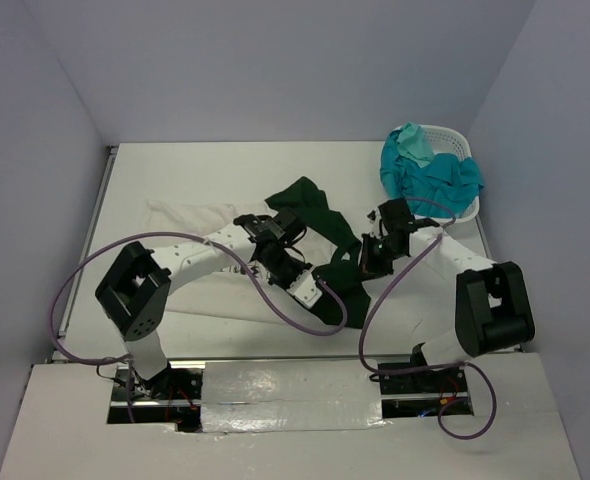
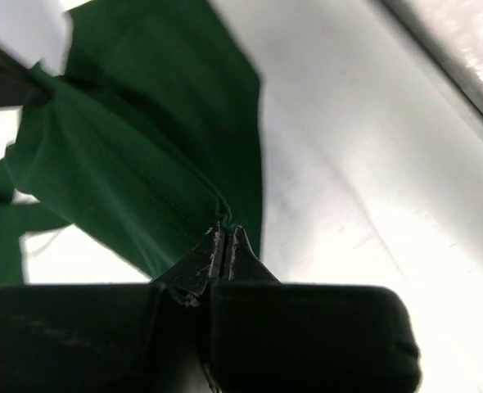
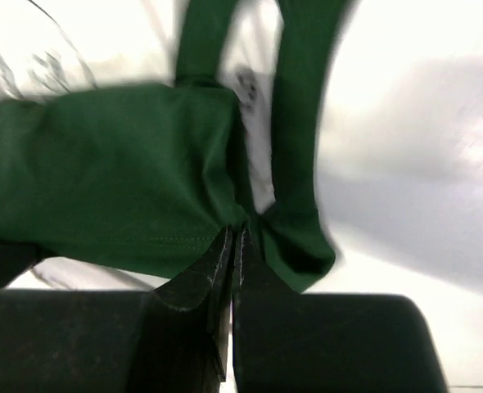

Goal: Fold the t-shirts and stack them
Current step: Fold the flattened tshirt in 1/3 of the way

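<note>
Together, the left gripper (image 2: 225, 236) and right gripper (image 3: 235, 237) clench the dark green t-shirt (image 1: 310, 205) above the table (image 1: 175, 170): cloth fans up and leftward from the left's tips, while a stitched hem spreads left of the right's.

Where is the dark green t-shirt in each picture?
Top external: the dark green t-shirt lies bunched in the middle of the picture.
Left wrist: it fills the upper left, pinched in the shut jaws at bottom centre.
Right wrist: it covers the left and centre, again pinched in shut jaws.
Shared landmark: the white table showing around the shirt.
</note>
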### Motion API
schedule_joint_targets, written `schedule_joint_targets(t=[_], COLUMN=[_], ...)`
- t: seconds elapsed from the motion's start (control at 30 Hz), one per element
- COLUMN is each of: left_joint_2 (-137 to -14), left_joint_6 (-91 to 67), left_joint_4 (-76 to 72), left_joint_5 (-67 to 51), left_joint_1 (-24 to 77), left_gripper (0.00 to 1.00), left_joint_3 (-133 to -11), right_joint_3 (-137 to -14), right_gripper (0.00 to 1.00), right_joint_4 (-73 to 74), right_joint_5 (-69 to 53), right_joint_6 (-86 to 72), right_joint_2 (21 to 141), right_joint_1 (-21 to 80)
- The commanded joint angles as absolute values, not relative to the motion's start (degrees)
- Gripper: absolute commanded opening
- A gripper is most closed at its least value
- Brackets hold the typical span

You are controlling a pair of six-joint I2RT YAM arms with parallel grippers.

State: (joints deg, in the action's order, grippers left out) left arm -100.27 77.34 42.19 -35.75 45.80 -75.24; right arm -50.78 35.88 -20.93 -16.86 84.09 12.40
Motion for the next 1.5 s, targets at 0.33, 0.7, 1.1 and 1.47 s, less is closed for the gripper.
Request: schedule_joint_targets(t=[0.33, 0.7, 1.1, 1.47], left_joint_2=[-104.25, -77.45, -85.25, -94.31], left_joint_6=[82.99, 48.02, 40.34, 38.49], left_joint_4=[52.48, 48.34, 51.08, 43.68], left_joint_5=[-35.78, -21.47, -9.68, -11.6], left_joint_1=[45.79, 23.59, -30.32, -29.18], left_gripper=[0.99, 0.9, 0.9, 0.74], left_joint_3=[-77.77, -75.78, -61.62, -54.15], right_joint_3=[-46.31, -39.56, -25.93, -25.75], right_gripper=[0.82, 0.94, 0.85, 0.17], right_joint_4=[36.21, 40.35, 26.55, 21.8], right_joint_5=[-18.81, -13.62, -18.63, -20.48], right_joint_6=[-22.41, -31.72, -42.01, -41.92], right_joint_2=[81.31, 65.83, 66.0, 71.19], right_joint_1=[14.68, 14.68, 14.68, 16.35])
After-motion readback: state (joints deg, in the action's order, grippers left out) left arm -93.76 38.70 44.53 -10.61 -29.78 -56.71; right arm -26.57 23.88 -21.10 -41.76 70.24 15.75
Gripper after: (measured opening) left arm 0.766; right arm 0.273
